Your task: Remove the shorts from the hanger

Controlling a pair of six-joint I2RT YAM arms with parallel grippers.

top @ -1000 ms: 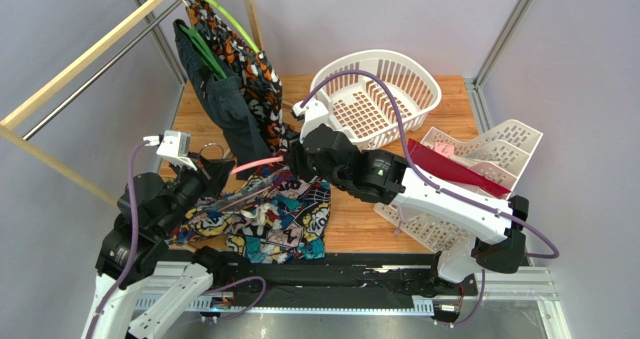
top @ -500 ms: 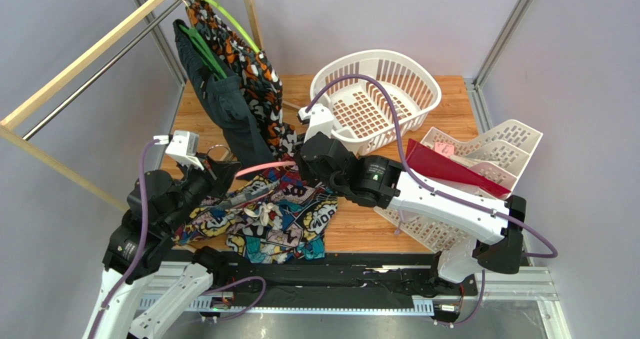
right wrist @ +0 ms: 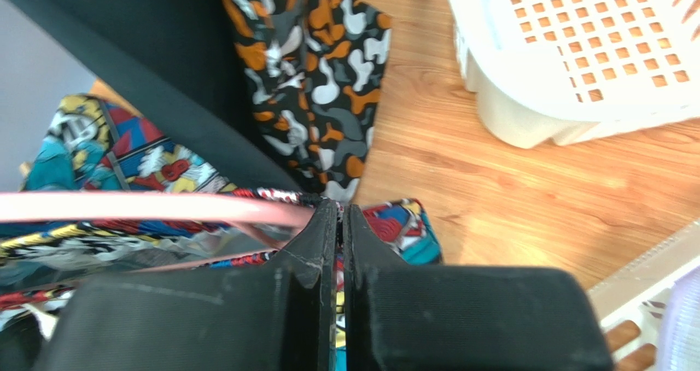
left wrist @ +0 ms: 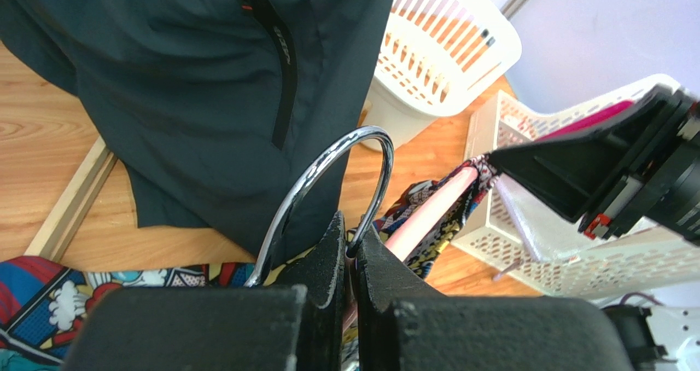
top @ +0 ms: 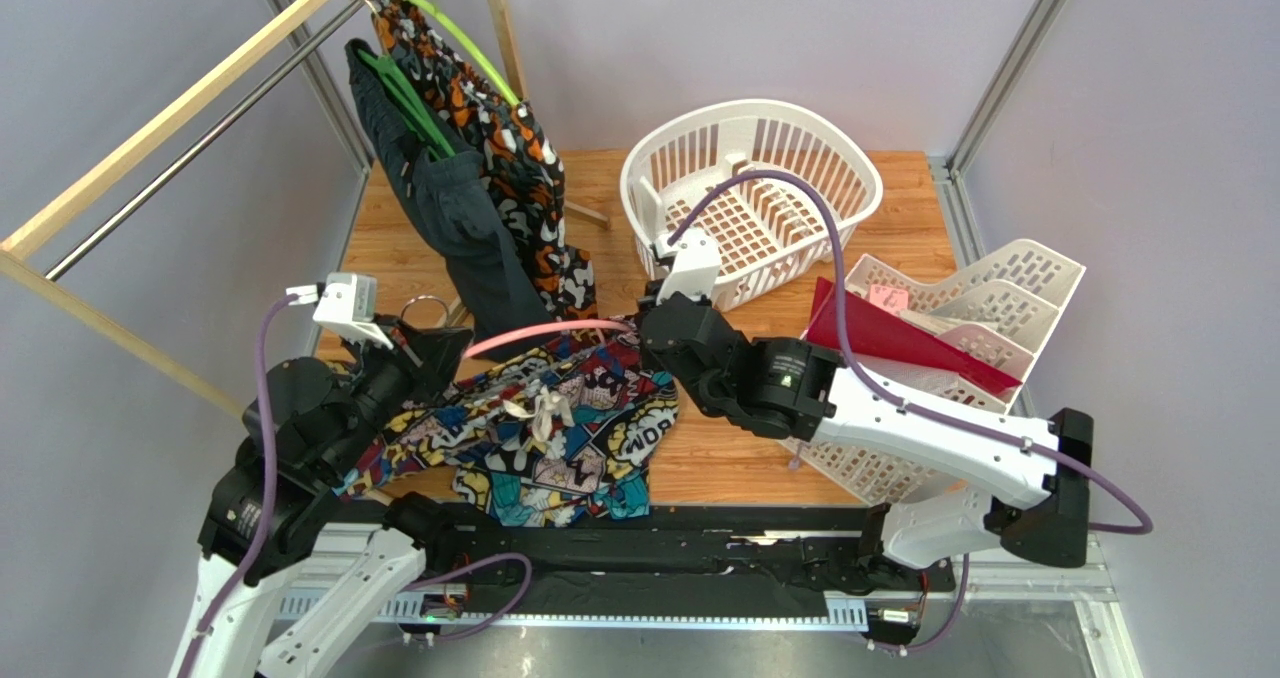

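Evidently mid-removal: left fingers (left wrist: 327, 260) pinch the metal hook (left wrist: 329, 162) of the hanger (top: 549, 330); right fingers (right wrist: 316, 248) press together on the shorts (top: 541, 431) at its right tip, over the bench (top: 721, 465). Next, probably slide the cloth rightward off.

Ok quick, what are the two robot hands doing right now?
Left gripper: shut on the metal hook of the pink hanger.
Right gripper: shut at the pink hanger's tip, by the shorts; what it pinches cannot be told.

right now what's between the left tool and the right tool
The pink hanger spans from the left tool to the right tool, the shorts draped under it; the top view shows it.
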